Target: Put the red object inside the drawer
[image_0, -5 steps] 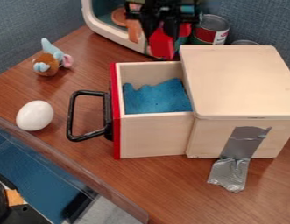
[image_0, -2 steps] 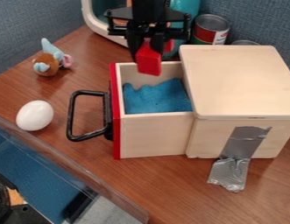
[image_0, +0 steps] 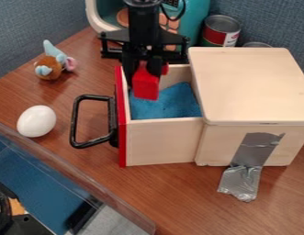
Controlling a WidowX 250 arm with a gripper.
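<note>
Gripper (image_0: 143,69) w/ fingers closed on red object (image_0: 145,84), over open drawer (image_0: 161,140) w/ blue lining (image_0: 169,104), white egg (image_0: 36,121) near black handle (image_0: 73,120).

Black arm (image_0: 143,23) in from top edge, near vertical; gripper (image_0: 143,71) pointing down; fingers (image_0: 127,69) apart, gripping

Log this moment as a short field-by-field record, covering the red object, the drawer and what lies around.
gripper: black, closed on red object
red object: held over the drawer's handle end
drawer: wooden, pulled open
drawer contents: blue material
handle: black loop
left of drawer: white egg, small plush toy
behind box: can
task status: release not yet made
</note>
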